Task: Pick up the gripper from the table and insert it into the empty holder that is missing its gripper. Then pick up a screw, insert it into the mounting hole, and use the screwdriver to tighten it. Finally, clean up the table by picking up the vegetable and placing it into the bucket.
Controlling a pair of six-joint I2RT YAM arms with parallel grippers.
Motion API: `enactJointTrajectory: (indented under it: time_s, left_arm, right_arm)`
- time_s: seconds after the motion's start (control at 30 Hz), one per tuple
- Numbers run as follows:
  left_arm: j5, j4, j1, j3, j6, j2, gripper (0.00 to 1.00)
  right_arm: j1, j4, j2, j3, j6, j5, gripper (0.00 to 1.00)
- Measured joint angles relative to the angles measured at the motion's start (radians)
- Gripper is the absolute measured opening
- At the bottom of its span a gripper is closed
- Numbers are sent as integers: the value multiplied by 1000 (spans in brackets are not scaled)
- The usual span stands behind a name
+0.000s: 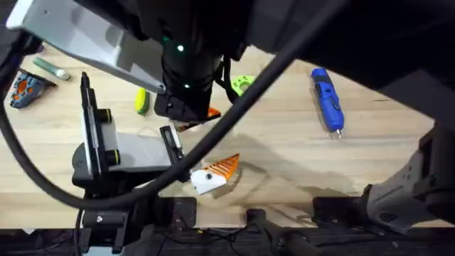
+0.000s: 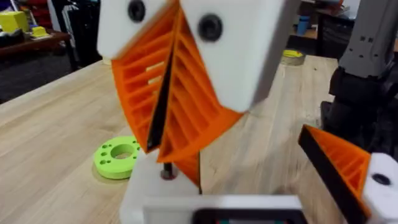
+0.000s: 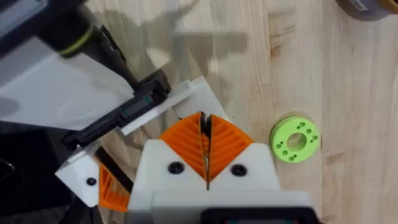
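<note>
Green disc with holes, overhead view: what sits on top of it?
A dark cable and the raised arm cross above the green disc, hiding part of it. The right wrist view shows the disc bare on the table.

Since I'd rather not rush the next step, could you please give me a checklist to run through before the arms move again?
1. Right gripper free: not ok, shut, with a screw seen between its pads.
2. Screwdriver reachable: ok, it lies alone on the table, apart from both arms.
3. Vegetable cleared away: not ok, it lies on the table.
4. Holder filled: cannot tell; orange ribbing shows at it, but the seating is unclear.
5. Screw in the mounting hole: cannot tell.
</note>
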Motion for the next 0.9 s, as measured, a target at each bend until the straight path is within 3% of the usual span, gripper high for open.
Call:
enactJointTrajectory:
  time_s: [0.9]
  left_arm:
    - [0, 0, 0, 0, 0, 0, 985]
  right_arm:
    - [0, 1, 0, 0, 16, -9, 5]
